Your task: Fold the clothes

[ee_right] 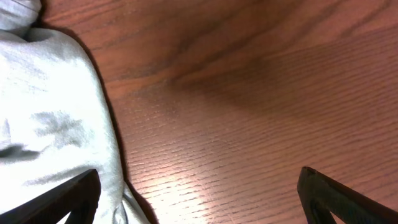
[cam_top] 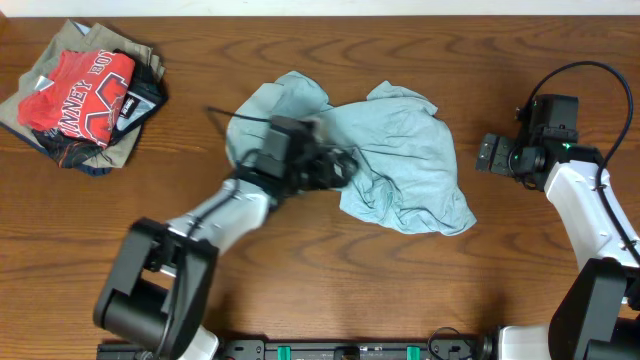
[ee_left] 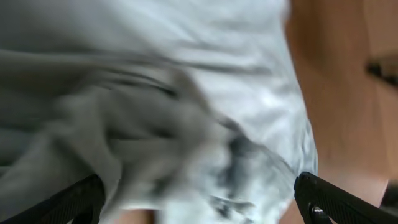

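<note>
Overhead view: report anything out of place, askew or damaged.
The pale blue-grey garment lies bunched and wrinkled on the table, not spread flat. The pile of other clothes at the far-left corner is a folded, slightly askew stack. Nothing looks spilled or damaged.

Motion blur smears the black left gripper (cam_top: 338, 166) above the wrinkled pale blue-grey fabric garment (cam_top: 405, 150), hiding the cloth beneath.

- We see soft, even light on the table (cam_top: 320, 290).
- The left gripper (cam_top: 335, 165) looks smeared.
- Up close, the clothes (ee_left: 186, 93) are blurry.
- The right wrist view shows a shiny patch on the wood.
</note>
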Controlling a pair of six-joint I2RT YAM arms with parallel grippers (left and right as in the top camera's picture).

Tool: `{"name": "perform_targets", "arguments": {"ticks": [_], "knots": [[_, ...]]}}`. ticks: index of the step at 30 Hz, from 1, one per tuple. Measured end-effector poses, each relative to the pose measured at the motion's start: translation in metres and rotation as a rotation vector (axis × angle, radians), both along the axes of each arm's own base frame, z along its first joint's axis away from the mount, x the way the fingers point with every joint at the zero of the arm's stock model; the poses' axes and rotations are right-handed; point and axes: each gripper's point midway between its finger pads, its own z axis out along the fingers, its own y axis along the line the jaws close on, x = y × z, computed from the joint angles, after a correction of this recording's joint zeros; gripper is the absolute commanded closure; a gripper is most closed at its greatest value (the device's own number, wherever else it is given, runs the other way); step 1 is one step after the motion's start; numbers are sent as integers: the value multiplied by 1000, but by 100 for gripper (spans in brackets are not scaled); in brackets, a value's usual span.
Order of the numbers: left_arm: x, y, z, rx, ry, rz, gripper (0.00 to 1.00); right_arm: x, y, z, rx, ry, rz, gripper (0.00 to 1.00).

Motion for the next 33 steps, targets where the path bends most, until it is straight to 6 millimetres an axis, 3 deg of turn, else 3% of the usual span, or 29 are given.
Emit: {"name": "perform_targets", "arguments": {"ticks": [4, 9, 11, 13, 14, 16, 17, 24, 28, 30, 31, 32, 33], "knots": [[-25, -28, -8, 76, -43, -92, 2, 0, 0, 0, 2, 0, 1, 1], [-36, -30, -19, 171, -62, -101, 12, -2, 1, -1, 6, 7, 2, 1], [-34, -28, -20, 187, -67, -91, 23, -2, 2, -1, 8, 8, 3, 1], [-33, -26, -21, 198, -71, -82, 41, -2, 2, -1, 9, 8, 4, 1], [-32, -25, -21, 203, -74, -80, 54, -2, 2, -1, 9, 8, 4, 3], [-31, -24, -22, 210, -79, -78, 89, -2, 2, -1, 8, 10, 6, 10], [-31, -24, -22, 215, -84, -82, 94, -2, 2, -1, 9, 11, 6, 14], [-38, -10, -33, 269, -25, -73, 94, -2, 2, -1, 9, 11, 7, 26], [-40, 22, -45, 326, 74, -12, 94, -2, 2, -1, 9, 11, 6, 25], [-33, 36, -40, 322, 86, 35, 94, -2, 2, -1, 9, 11, 5, 22], [-27, 40, -34, 311, 75, 56, 75, -2, 2, -1, 10, 11, 5, 20], [-22, 43, -26, 297, 56, 72, 49, -2, 2, -1, 10, 11, 5, 18], [-17, 42, -17, 274, 29, 81, 43, -2, 2, -1, 10, 10, 5, 18]]}}
